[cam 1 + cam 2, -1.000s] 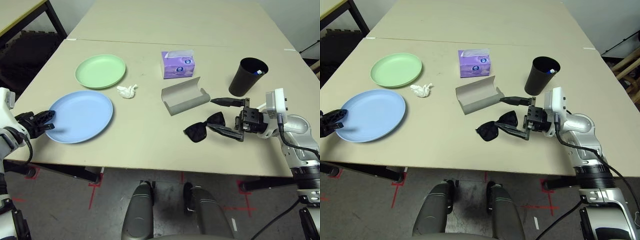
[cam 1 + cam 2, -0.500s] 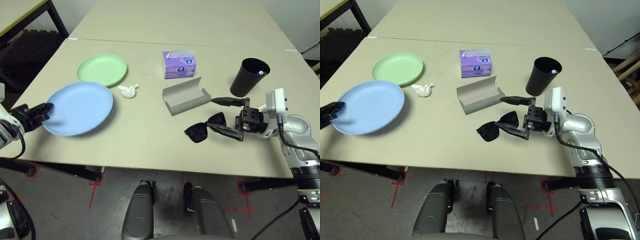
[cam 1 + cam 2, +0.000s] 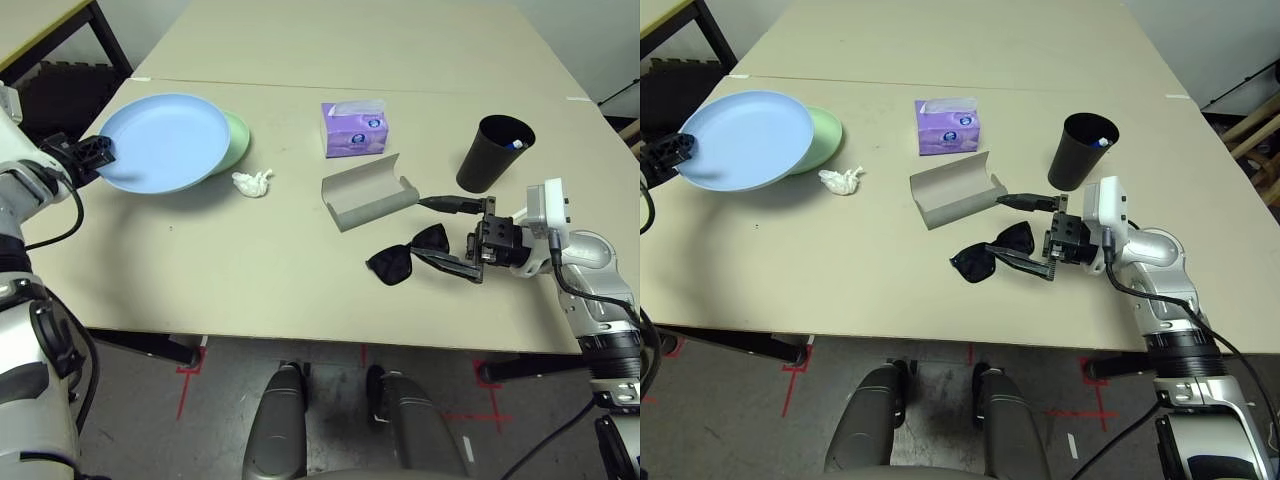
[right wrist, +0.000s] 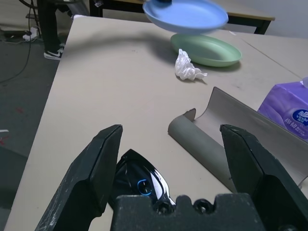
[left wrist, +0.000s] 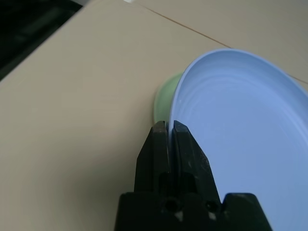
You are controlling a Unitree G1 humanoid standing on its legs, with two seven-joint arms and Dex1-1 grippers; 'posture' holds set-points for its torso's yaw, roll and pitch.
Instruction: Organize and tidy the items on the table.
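Head camera, left eye: I see the left claw (image 3: 93,152) clamped on the left rim of the light blue plate (image 3: 165,141), which is lifted off the desk (image 3: 250,270) and overlaps the pale green plate (image 3: 236,138). The crumpled tissue (image 3: 253,182) lies just beside both plates. The grey glasses case (image 3: 368,192) lies open at centre, with the purple tissue box (image 3: 354,129) behind it and the black cup (image 3: 494,153) to its right. The right claw (image 3: 452,233) stands spread wide, one finger above the black sunglasses (image 3: 410,257).

Left wrist camera: I see both fingers (image 5: 159,149) pressed together on the blue plate's rim, with the green plate at desk level behind it.

Right wrist camera: I see the fingers (image 4: 98,166) wide apart, the sunglasses between them and the case beyond.
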